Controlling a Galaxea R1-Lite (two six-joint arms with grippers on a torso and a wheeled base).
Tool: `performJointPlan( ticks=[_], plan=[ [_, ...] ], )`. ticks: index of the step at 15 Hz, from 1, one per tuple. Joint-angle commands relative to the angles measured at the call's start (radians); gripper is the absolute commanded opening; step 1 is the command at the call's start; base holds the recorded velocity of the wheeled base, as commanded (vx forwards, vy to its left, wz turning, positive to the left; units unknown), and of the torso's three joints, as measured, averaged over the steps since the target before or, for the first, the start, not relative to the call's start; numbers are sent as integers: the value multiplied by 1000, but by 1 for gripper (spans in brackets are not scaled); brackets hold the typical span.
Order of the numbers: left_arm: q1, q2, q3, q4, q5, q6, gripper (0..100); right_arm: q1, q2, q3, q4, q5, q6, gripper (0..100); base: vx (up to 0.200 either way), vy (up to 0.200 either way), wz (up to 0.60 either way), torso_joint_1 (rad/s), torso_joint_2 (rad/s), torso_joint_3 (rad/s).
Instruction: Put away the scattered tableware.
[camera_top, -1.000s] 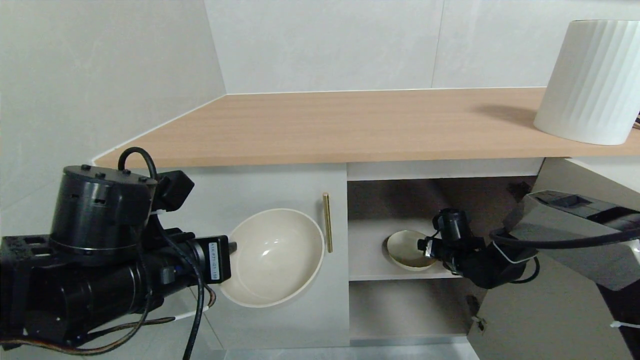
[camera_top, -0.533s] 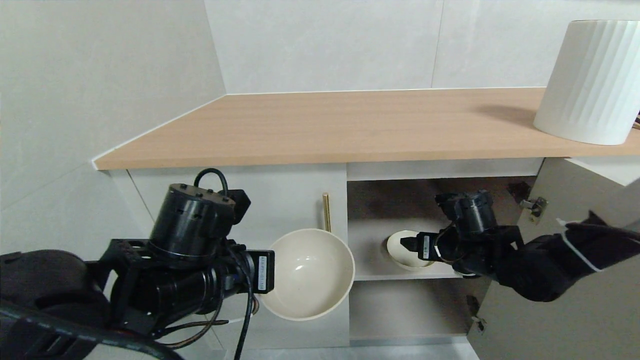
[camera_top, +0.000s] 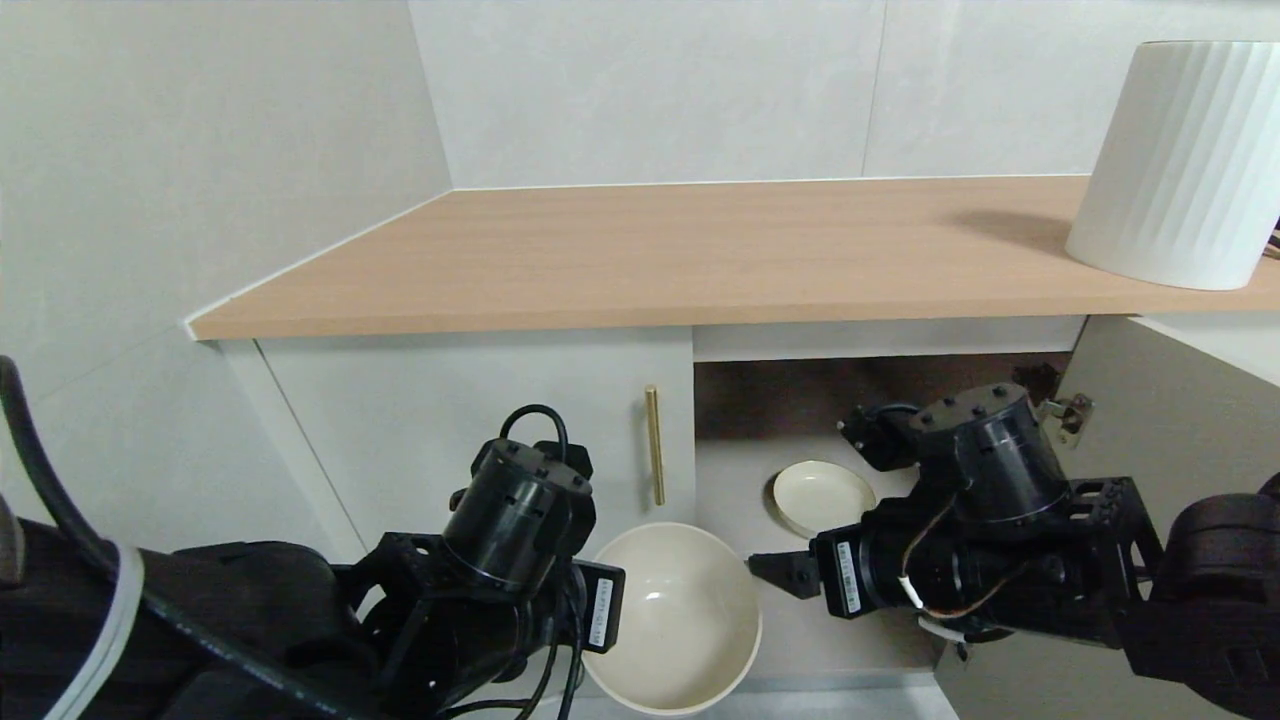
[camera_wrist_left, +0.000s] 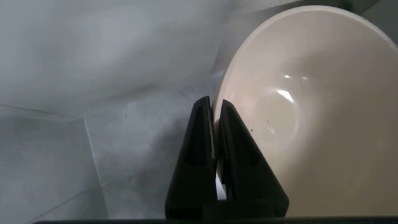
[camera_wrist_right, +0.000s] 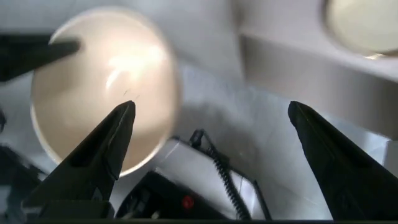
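Note:
My left gripper (camera_top: 598, 625) is shut on the rim of a large cream bowl (camera_top: 672, 620), held low in front of the cupboard beside its open right half. In the left wrist view the fingers (camera_wrist_left: 214, 124) pinch the bowl (camera_wrist_left: 305, 112) at its rim. A small cream dish (camera_top: 822, 497) lies on the shelf (camera_top: 740, 520) inside the cupboard. In front of that shelf my right gripper (camera_top: 778, 574) stands open and holds nothing, just right of the bowl. The right wrist view shows the gripper (camera_wrist_right: 211, 124) spread wide, the bowl (camera_wrist_right: 99, 93) and the dish (camera_wrist_right: 364, 25) beyond.
A white ribbed container (camera_top: 1180, 160) stands on the wooden countertop (camera_top: 650, 260) at the right. The left cupboard door (camera_top: 450, 420) is shut, with a gold handle (camera_top: 653, 445). The right door (camera_top: 1160, 430) hangs open beside my right arm.
My left arm has carried the bowl down and to the right, toward the open cupboard. My right gripper has drawn back out of the cupboard, leaving the small dish on the shelf.

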Motion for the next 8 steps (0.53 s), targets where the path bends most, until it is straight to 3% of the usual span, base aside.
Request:
performJointPlan(
  ticks=[1, 8],
  plan=[
    [-10, 10, 1, 0, 0, -1, 0, 37, 41, 9, -3, -4, 0, 100, 0, 0, 0, 0, 0, 0],
    [-37, -6, 6, 1, 40, -1, 0, 56, 100, 7, -7, -7, 3, 100, 0, 0, 0, 0, 0, 0]
  ],
)
